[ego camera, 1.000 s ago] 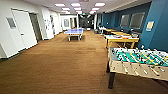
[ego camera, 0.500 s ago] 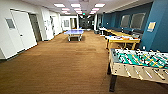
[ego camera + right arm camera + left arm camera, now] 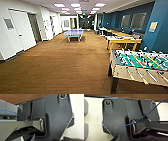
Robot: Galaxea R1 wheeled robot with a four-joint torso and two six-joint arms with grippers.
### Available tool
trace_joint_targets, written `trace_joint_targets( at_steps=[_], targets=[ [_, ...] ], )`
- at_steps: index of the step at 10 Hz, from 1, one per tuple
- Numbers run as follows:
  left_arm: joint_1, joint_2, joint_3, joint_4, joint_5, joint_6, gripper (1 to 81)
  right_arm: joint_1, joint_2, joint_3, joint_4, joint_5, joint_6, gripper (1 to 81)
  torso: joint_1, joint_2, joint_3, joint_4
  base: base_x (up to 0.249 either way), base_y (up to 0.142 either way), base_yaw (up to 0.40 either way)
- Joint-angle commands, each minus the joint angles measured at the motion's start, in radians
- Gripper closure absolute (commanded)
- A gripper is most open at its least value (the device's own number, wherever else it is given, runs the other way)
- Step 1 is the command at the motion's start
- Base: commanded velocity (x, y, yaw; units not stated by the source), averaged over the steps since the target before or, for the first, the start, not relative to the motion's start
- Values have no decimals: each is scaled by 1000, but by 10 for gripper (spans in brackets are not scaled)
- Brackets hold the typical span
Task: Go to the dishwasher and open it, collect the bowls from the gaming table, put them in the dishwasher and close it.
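One yellow-rimmed gaming table [image 3: 122, 38] beyond rodded foosball table [image 3: 140, 65]

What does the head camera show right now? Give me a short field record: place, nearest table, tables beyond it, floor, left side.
place: long room with blue wall on the right
nearest table: foosball table, close on the right, green field, rods
next table: yellow-rimmed gaming table behind it, along the blue wall
far table: blue ping-pong table, mid-room
floor: brown carpet
left side: white wall with doors
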Motion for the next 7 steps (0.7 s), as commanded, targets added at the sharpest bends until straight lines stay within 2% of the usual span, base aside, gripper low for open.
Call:
trace_joint_targets(
  at_steps=[1,7],
  targets=[
    [-36,-3,1,-1,54,3,10,38,-9,5,-9,-55,-5,10,0,0,0,0,142,0,0],
    [-36,-3,1,0,54,3,10,40,-9,-1,-8,-55,-5,10,0,0,0,0,142,0,0]
  ],
)
